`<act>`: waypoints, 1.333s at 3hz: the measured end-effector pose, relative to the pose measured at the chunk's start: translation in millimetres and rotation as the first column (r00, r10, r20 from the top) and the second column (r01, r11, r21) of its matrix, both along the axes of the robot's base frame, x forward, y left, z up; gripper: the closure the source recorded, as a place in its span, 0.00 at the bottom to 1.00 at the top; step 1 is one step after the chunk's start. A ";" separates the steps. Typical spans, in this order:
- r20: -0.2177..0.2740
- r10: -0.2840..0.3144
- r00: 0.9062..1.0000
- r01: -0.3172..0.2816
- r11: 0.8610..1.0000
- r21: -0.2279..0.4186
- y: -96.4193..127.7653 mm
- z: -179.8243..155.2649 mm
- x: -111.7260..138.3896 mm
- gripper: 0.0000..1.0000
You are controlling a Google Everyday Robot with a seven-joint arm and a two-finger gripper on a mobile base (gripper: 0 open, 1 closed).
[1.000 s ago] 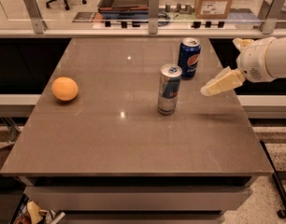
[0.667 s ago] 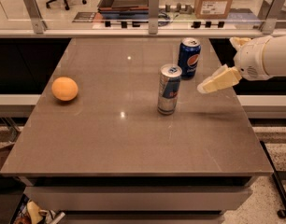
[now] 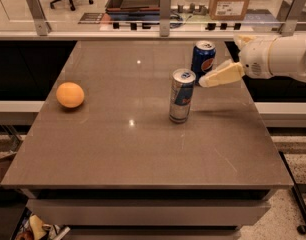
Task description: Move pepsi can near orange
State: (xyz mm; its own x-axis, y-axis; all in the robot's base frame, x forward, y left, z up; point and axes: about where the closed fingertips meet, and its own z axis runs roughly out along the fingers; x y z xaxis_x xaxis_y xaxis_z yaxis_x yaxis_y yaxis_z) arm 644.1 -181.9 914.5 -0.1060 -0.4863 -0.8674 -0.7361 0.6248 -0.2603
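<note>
Likely reach stage: gripper (image 3: 209, 80) just beside pepsi can (image 3: 203, 59), open; next, grasp can, carry to orange (image 3: 70, 94).

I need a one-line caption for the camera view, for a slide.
The tool hovers beside the pepsi can; the orange lies far across the table.
</note>
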 end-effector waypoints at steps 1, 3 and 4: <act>-0.020 0.030 0.999 -0.028 0.995 0.100 11.2 -10.4 18.6 0.00; -0.046 0.074 0.996 -0.058 0.961 0.270 8.3 -34.6 35.7 0.16; -0.048 0.082 0.996 -0.066 0.960 0.273 12.5 -35.9 37.3 0.39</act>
State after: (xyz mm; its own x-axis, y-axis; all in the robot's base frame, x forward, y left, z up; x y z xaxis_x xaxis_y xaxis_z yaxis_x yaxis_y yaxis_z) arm 681.4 -169.4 878.6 -0.1325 -0.2422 -0.9611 -0.7917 0.6093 -0.0444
